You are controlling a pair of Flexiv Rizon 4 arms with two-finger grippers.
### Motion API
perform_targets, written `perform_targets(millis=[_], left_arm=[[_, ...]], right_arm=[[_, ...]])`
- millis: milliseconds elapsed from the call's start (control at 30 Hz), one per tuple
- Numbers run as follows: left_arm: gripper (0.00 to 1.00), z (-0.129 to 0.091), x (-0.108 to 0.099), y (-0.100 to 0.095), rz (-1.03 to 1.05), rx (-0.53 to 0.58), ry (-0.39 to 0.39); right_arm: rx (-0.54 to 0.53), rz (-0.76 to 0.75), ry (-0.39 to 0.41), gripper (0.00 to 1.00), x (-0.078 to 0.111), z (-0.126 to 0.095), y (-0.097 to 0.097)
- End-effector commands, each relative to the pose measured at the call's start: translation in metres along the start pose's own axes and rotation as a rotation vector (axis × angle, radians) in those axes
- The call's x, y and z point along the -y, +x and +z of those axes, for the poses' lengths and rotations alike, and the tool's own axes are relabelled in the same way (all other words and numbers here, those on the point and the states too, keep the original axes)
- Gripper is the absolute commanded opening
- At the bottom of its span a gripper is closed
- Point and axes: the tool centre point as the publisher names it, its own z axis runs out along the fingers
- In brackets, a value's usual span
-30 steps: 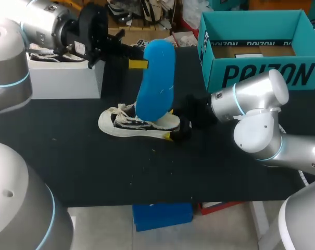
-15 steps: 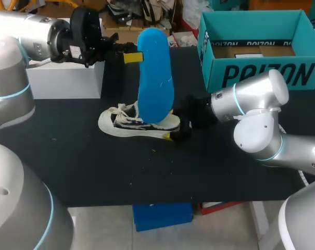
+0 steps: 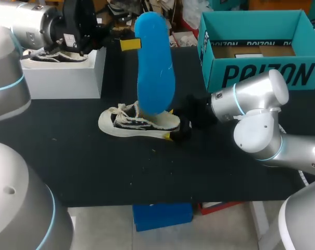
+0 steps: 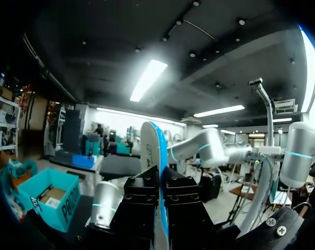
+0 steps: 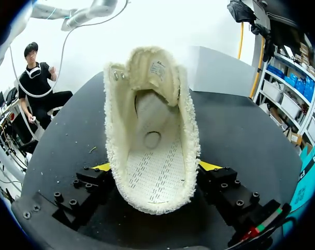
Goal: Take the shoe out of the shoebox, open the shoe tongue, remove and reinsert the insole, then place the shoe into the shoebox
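OK, status:
1. Shoe [image 3: 139, 124] stands on its sole mid-table, out of the shoebox, toe to my left, heel to my right
2. In the right wrist view the shoe [image 5: 152, 151] is wide open: tongue pushed forward and a bare cream stitched footbed inside
3. Right gripper [image 3: 175, 130] is at table level on the heel. In its own view, right gripper [image 5: 154, 166] has both yellow fingertips [image 5: 209, 165] pressed on opposite sides of the heel, spread wide, clamping the shoe
4. Insole [image 3: 153, 62], blue, is held upright above the shoe's heel end. Its lower end overlaps the shoe opening; cannot tell if it touches
5. Left gripper [image 3: 130, 44] has the insole near its upper end. In the left wrist view, left gripper [image 4: 160, 192] is nearly closed, fingers [image 4: 141, 200] pinching the insole [image 4: 154, 156] edge-on from both sides
6. Shoebox [image 3: 251, 73], teal, open top, sits at the far right of the black table [image 3: 95, 166], well apart from the shoe
7. White box [image 3: 63, 78] is at far left with a second shoe [image 3: 53, 54] on top, under the left arm
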Motion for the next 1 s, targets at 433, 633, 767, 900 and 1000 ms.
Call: perform_targets(millis=[433,633,767,900,1000], left_arm=[[0.0,0.005,0.005,0.001,-0.012,0.032,0.001],[0.0,0.005,0.005,0.001,-0.012,0.032,0.001],[0.0,0.005,0.005,0.001,-0.012,0.032,0.001],[0.0,0.005,0.005,0.001,-0.012,0.032,0.001],[0.0,0.005,0.005,0.001,-0.012,0.032,0.001]], right_arm=[[0.001,0.002,0.004,0.0,0.001,0.002,-0.001],[-0.01,-0.013,0.048,1.0,0.003,-0.003,-0.002],[-0.043,-0.058,0.156,1.0,-0.002,-0.016,-0.006],[-0.067,-0.105,0.257,1.0,-0.009,-0.034,-0.01],[-0.073,-0.129,0.318,1.0,-0.015,-0.047,-0.013]])
